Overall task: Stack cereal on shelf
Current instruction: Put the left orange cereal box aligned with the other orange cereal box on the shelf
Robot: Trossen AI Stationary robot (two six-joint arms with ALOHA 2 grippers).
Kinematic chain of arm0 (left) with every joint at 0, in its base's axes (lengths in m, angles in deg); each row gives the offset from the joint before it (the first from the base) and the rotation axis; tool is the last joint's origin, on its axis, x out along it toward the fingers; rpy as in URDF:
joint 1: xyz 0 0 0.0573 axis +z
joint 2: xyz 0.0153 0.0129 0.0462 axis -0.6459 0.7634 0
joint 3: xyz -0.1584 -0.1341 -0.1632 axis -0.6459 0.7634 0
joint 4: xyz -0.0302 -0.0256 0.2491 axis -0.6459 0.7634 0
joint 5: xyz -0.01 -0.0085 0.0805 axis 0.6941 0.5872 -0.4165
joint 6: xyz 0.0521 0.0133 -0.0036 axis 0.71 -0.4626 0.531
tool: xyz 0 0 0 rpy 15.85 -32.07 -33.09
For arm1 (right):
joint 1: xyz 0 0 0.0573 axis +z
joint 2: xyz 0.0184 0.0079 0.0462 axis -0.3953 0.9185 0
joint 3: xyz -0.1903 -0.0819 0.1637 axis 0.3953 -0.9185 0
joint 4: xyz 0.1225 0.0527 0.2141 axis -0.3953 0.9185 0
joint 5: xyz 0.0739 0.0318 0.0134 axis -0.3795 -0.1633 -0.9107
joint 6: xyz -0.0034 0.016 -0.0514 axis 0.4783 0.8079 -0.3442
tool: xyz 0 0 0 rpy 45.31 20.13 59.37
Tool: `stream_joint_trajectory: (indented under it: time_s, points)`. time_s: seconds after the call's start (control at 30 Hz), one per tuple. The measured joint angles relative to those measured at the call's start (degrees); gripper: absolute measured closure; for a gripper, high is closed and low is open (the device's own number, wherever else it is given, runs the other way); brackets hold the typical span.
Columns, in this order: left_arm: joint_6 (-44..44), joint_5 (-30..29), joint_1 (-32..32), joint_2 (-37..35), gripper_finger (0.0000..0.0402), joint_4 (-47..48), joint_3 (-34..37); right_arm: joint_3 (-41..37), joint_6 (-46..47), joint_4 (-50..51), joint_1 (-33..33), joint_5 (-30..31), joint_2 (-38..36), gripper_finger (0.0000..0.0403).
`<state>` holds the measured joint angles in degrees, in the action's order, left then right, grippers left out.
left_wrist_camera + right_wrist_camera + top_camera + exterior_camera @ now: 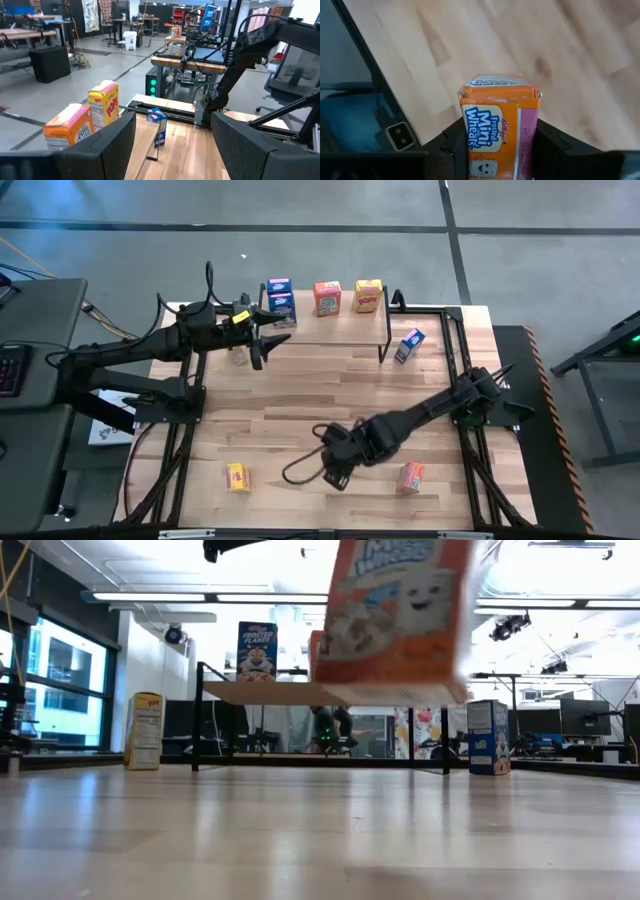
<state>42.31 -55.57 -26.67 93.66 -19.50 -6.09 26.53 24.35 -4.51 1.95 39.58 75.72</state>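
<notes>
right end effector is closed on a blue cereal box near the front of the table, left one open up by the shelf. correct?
Not quite. The box in the right end effector is orange, a Frosted Mini-Wheats box, not blue; the right wrist view shows it between the fingers. The rest holds: the left end effector is open by the shelf.

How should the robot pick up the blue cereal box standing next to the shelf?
Best guess: take the blue cereal box near its top, coming straight down, closing across its two wide faces. It stands upright on the table, apart from the shelf, so the top is free and its thin depth is easy to pinch.
</notes>
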Motion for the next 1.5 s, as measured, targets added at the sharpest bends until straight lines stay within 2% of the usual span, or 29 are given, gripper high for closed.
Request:
stream_joint_trajectory:
  time_s: [0.37,0.73,1.23,1.5]
  points:
    - [3.0,0.0,1.9,-0.3,0.0151,2.7,0.0,14.3,-25.0,13.6,-11.0,0.1,0.0,0.0258]
    - [3.1,0.3,3.0,-0.3,0.0151,9.2,0.0,25.4,-45.1,22.9,-23.9,2.4,0.0,0.0258]
    - [3.1,0.3,3.0,-0.3,0.0151,11.0,0.0,25.8,-73.9,22.3,-39.1,1.9,-0.8,0.0258]
    - [3.1,0.2,3.0,-0.3,0.0151,11.0,0.0,25.8,-80.7,18.5,-42.7,1.8,-0.8,0.0258]
